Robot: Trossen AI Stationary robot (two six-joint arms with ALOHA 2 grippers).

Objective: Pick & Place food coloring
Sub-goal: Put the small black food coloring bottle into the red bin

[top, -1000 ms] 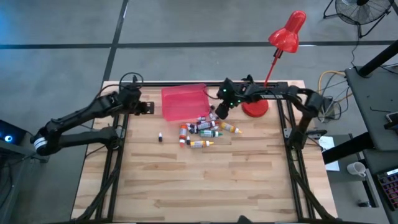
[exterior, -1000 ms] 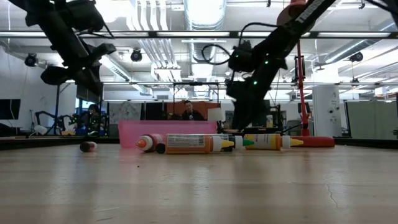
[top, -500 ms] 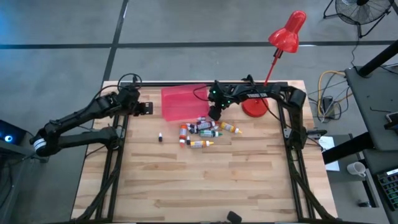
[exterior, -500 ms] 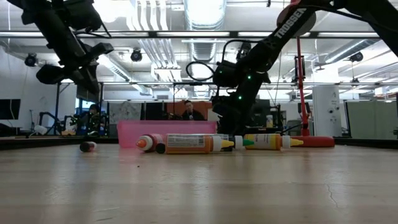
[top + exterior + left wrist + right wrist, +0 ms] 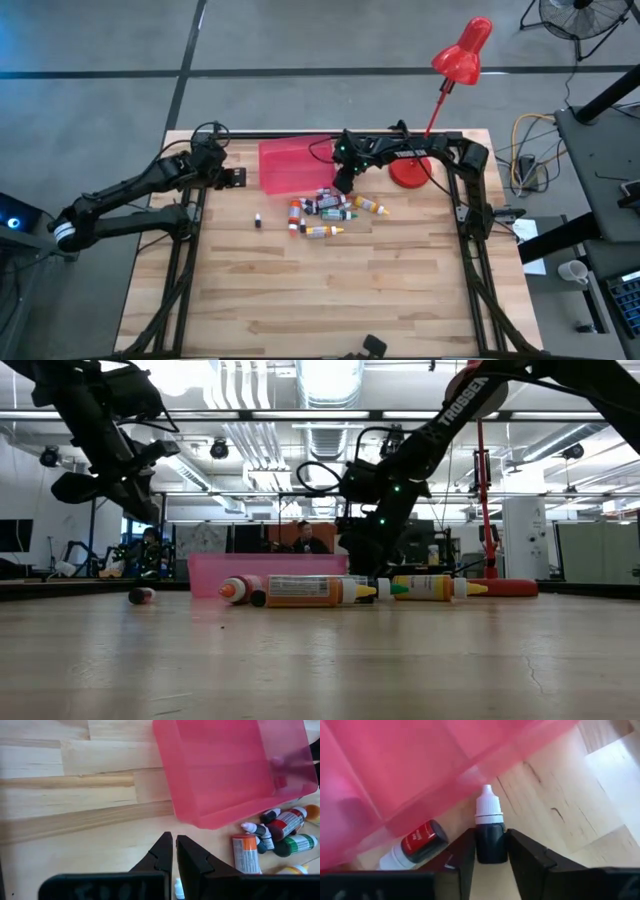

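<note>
From above, the pale plank table (image 5: 330,290) carried a flat translucent pink-red plastic tray (image 5: 295,163) near its far edge, and a loose cluster of tiny dropper bottles of food coloring (image 5: 325,212) lay just in front of the tray; one small dark bottle (image 5: 258,221) lay apart on the left. A red desk lamp (image 5: 445,80) stood on its round base at the far right. The right gripper (image 5: 343,184) reached down at the tray's near right corner, at the back edge of the cluster. The left gripper (image 5: 236,175) waited beside the tray's left side, above the wood.

At table height, an orange-labelled bottle (image 5: 305,591) and a yellow one (image 5: 432,588) lay on their sides before the tray, screening whatever the right gripper (image 5: 358,568) worked on behind them. A workshop with ceiling strip lights and a seated person (image 5: 305,538) filled the background.

The left wrist view showed its own fingers (image 5: 162,854) pressed together on nothing, with the tray and several bottles ahead.

Only the right wrist view showed the contact: the dark fingers (image 5: 524,855) flanked a flat-lying black bottle with a white dropper cap (image 5: 490,827), touching its sides, just beside the tray wall. A red bottle (image 5: 417,842) lay next to it.
</note>
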